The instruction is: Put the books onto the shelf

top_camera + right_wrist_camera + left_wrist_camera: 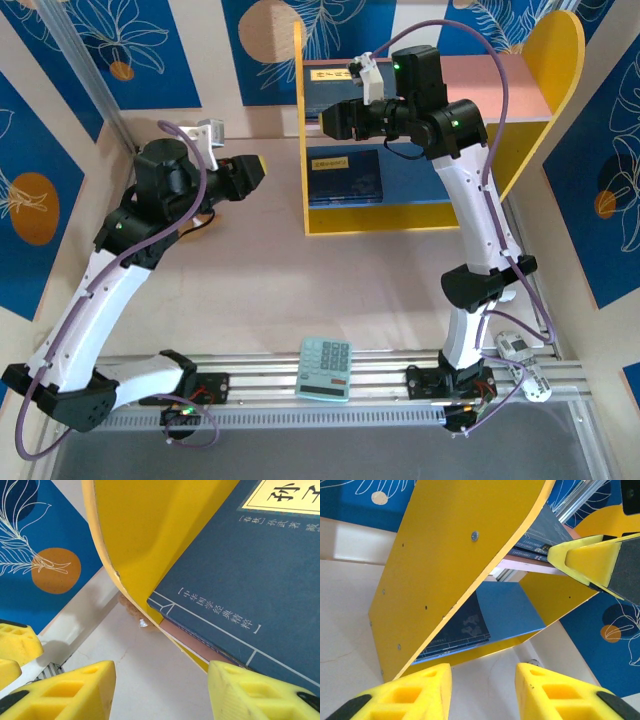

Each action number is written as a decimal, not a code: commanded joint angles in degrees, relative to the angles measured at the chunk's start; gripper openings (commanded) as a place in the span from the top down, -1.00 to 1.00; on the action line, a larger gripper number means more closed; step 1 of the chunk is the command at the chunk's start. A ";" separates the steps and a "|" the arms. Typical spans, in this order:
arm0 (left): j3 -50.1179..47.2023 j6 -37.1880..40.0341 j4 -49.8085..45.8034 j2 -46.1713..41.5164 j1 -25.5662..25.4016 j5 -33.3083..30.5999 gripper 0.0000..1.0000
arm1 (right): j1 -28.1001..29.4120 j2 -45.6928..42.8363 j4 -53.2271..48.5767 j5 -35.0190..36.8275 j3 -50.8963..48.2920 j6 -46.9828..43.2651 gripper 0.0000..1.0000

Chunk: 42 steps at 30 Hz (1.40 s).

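Note:
The shelf (pixel 320 215) stands at the back, with yellow sides, a pink top board and a blue lower board. A navy book (pixel 335 82) with a yellow label lies at the left end of the top board, and another book (pixel 345 175) lies on the lower board. My right gripper (pixel 330 118) hovers at the top book's front edge, open and empty. In the right wrist view the book (pixel 250 575) lies beside the yellow panel (pixel 150 535) above the open gripper (pixel 160 690). My left gripper (pixel 255 172) is left of the shelf, open (pixel 482 690), facing the side panel (pixel 450 565) and the lower book (pixel 465 630).
A mint-green calculator (pixel 325 368) lies at the near edge between the arm bases. Blue patterned walls close in on the left, back and right. The right arm's yellow finger (pixel 600 562) shows at the shelf's top corner in the left wrist view.

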 commanded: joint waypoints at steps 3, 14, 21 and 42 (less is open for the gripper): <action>2.04 1.48 -0.70 -1.09 -0.60 -0.86 0.22 | -0.25 0.51 -1.17 0.14 1.62 0.25 -0.05; 1.87 1.34 -0.66 -1.25 -0.48 -0.92 0.22 | -1.06 1.28 -1.39 -0.46 2.09 0.19 -0.06; 1.81 1.37 -0.67 -1.18 -0.61 -0.98 0.22 | -1.62 1.95 -1.47 -0.91 3.16 0.12 -0.08; 1.26 1.42 -0.29 -1.27 -0.50 -0.97 0.22 | -5.38 -6.52 -2.87 2.85 -0.36 -0.06 -0.10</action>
